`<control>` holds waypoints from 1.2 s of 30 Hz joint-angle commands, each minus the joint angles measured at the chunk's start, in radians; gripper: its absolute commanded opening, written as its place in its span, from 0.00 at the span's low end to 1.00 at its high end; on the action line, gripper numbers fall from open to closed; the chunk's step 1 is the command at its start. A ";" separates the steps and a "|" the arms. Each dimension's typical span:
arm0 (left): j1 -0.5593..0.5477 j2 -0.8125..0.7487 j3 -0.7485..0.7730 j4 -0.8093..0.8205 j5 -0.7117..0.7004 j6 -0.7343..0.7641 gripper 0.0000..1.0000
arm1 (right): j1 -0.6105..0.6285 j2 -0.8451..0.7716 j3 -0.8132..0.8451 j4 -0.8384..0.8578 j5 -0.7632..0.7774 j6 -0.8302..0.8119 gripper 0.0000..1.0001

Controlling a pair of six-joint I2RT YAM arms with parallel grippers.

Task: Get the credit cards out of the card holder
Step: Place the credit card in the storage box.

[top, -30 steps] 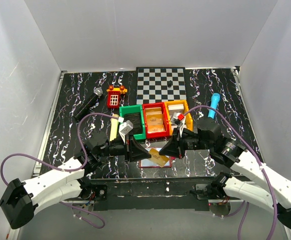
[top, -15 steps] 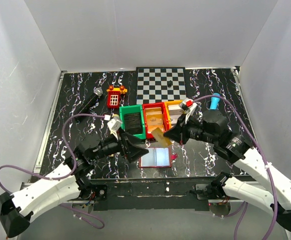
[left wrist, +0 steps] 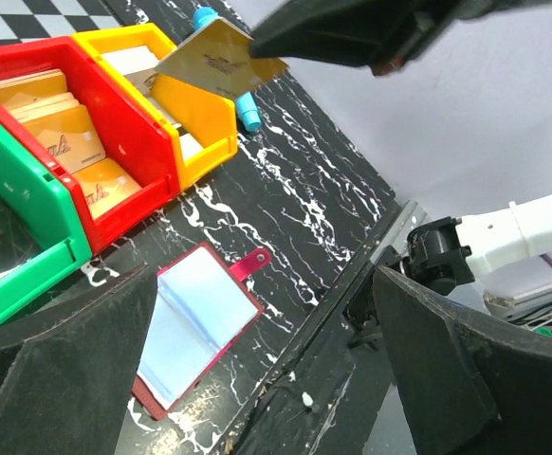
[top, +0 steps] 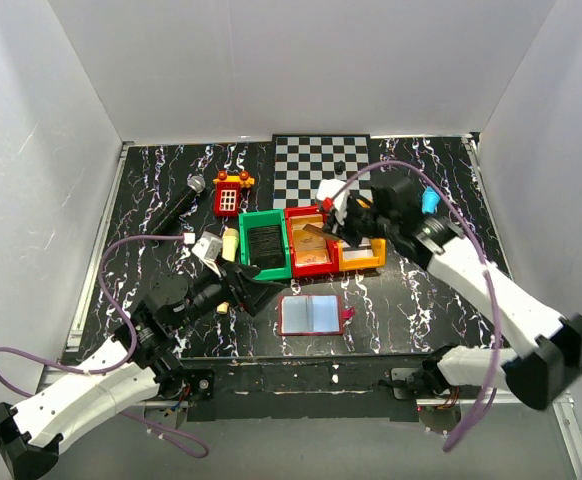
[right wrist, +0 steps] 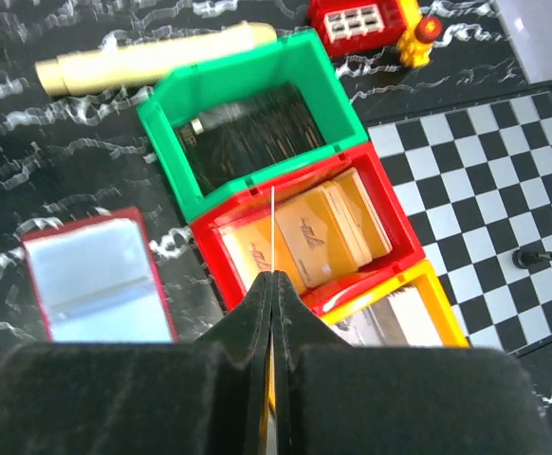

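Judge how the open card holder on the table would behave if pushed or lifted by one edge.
The card holder lies flat and open like a thin booklet, so it would probably slide on the table rather than tip or roll. Lifted by one edge, it would likely fold at its middle crease. Its shiny plastic sleeves may be slippery.

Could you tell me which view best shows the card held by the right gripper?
Left wrist: the tan-orange card shows most of its face there. The right wrist sees only its thin edge, and top external shows a small sliver.
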 commanded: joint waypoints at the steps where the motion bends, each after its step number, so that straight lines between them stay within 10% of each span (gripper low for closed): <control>1: 0.005 -0.027 0.012 -0.061 -0.034 0.029 0.98 | -0.026 0.198 0.170 -0.255 -0.100 -0.311 0.01; 36: 0.005 0.019 -0.012 -0.127 -0.003 0.035 0.98 | -0.084 0.594 0.302 -0.125 -0.127 -0.459 0.01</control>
